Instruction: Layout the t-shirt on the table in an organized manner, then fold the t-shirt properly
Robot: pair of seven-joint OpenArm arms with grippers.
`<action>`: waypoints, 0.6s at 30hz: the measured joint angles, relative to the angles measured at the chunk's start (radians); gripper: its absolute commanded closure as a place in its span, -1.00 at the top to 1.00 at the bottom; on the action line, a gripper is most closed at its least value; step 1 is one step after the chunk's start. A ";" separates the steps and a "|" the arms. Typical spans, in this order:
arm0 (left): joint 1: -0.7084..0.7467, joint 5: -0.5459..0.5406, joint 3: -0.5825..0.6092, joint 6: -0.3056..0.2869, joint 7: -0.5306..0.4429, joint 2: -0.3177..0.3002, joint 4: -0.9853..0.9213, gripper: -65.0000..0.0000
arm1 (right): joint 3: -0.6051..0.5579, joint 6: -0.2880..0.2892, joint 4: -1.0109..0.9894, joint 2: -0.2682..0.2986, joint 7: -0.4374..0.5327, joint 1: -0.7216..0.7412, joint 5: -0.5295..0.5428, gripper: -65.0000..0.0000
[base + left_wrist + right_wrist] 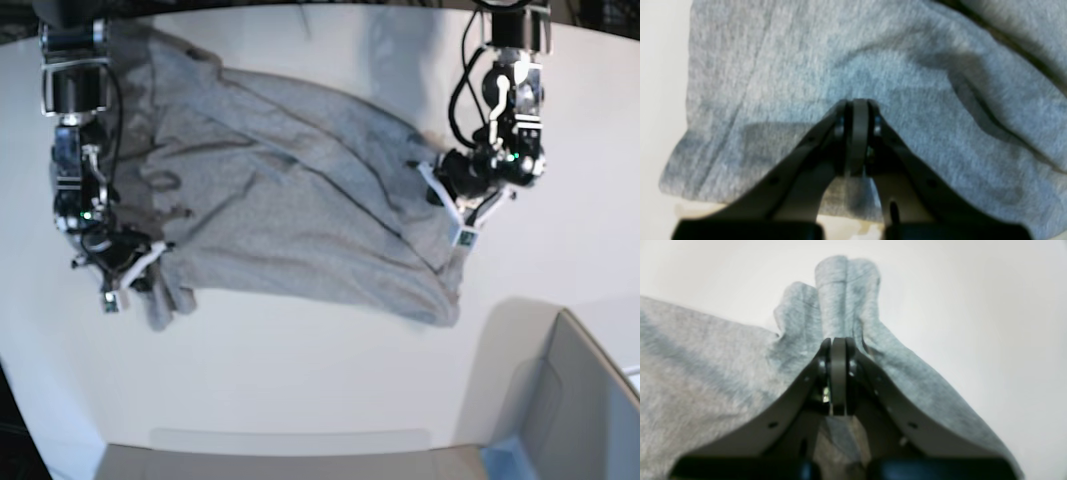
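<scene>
Closest to us, our right gripper (838, 341) had its jaws clamped on a bunched edge of the t-shirt (290, 200); our left gripper (858, 103) sat closed against the cloth, spread rumpled across the table (320, 380).

Grey bin (560, 400), lower corner

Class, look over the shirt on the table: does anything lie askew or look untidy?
Yes. The t-shirt lies slanted and creased across the table, not squared. Near the right gripper its fabric is bunched into a raised tuft, and ridges of cloth run diagonally toward the left gripper. Nothing looks torn.
</scene>
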 measured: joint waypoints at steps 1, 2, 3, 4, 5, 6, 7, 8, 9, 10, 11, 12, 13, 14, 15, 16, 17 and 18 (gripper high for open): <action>0.032 0.000 0.000 0.000 -0.001 -0.006 0.003 -0.98 | 0.000 -0.002 -0.012 -0.002 0.001 0.000 0.000 -1.00; 0.054 -0.005 0.001 -0.005 -0.001 -0.018 0.009 -1.00 | 0.000 -0.001 -0.021 -0.002 0.001 -0.003 -0.002 -1.00; 0.080 -0.018 -0.002 -0.003 -0.018 -0.021 0.012 -1.00 | 0.000 -0.002 -0.027 0.000 -0.002 -0.006 -0.002 -1.00; 0.114 -0.021 -0.005 -0.001 -0.067 -0.026 0.020 -1.00 | 0.000 -0.003 -0.035 0.004 -0.003 -0.008 -0.003 -1.00; 0.145 -0.023 -0.008 0.000 -0.098 -0.026 0.031 -1.00 | 0.001 -0.004 -0.042 0.003 -0.006 -0.008 -0.007 -1.00; 0.174 -0.024 -0.010 0.002 -0.113 -0.028 0.048 -1.00 | 0.002 -0.004 -0.044 0.003 -0.004 -0.008 -0.010 -1.00; 0.206 -0.024 -0.012 0.004 -0.113 -0.029 0.074 -1.00 | 0.000 -0.003 -0.045 0.003 0.002 -0.007 -0.011 -1.00; 0.235 -0.026 -0.022 0.004 -0.111 -0.031 0.095 -1.00 | 0.000 -0.003 -0.052 0.002 0.001 -0.002 -0.007 -1.00; 0.264 -0.027 -0.039 0.004 -0.101 -0.029 0.120 -1.00 | 0.000 -0.001 -0.059 0.003 0.000 0.003 0.000 -1.00; 0.298 -0.035 -0.062 -0.005 -0.092 -0.026 0.145 -1.00 | 0.002 -0.003 -0.069 0.003 0.001 0.010 -0.003 -1.00; 0.322 -0.046 -0.085 -0.008 -0.080 -0.026 0.162 -1.00 | 0.003 -0.003 -0.075 0.003 0.000 0.014 -0.006 -1.00; 0.342 -0.054 -0.105 -0.012 -0.061 -0.025 0.176 -1.00 | 0.004 -0.003 -0.075 0.004 0.001 0.014 -0.005 -1.00; 0.360 -0.058 -0.126 -0.013 -0.055 -0.026 0.185 -1.00 | 0.004 -0.003 -0.076 0.004 0.003 0.014 -0.002 -1.00; 0.373 -0.065 -0.146 -0.013 -0.052 -0.025 0.189 -1.00 | 0.004 -0.003 -0.077 0.003 0.001 0.014 -0.004 -1.00; 0.381 -0.071 -0.160 -0.018 -0.051 -0.026 0.191 -1.00 | 0.003 -0.003 -0.077 0.003 0.000 0.014 -0.004 -1.00; 0.389 -0.079 -0.171 -0.020 -0.050 -0.026 0.192 -1.00 | 0.003 -0.003 -0.077 0.003 0.001 0.014 -0.003 -1.00; 0.389 -0.080 -0.176 -0.020 -0.050 -0.026 0.192 -1.00 | 0.003 -0.003 -0.078 0.003 0.001 0.014 -0.003 -1.00; 0.390 -0.080 -0.177 -0.020 -0.046 -0.026 0.193 -1.00 | 0.003 -0.003 -0.078 0.003 0.002 0.014 -0.003 -1.00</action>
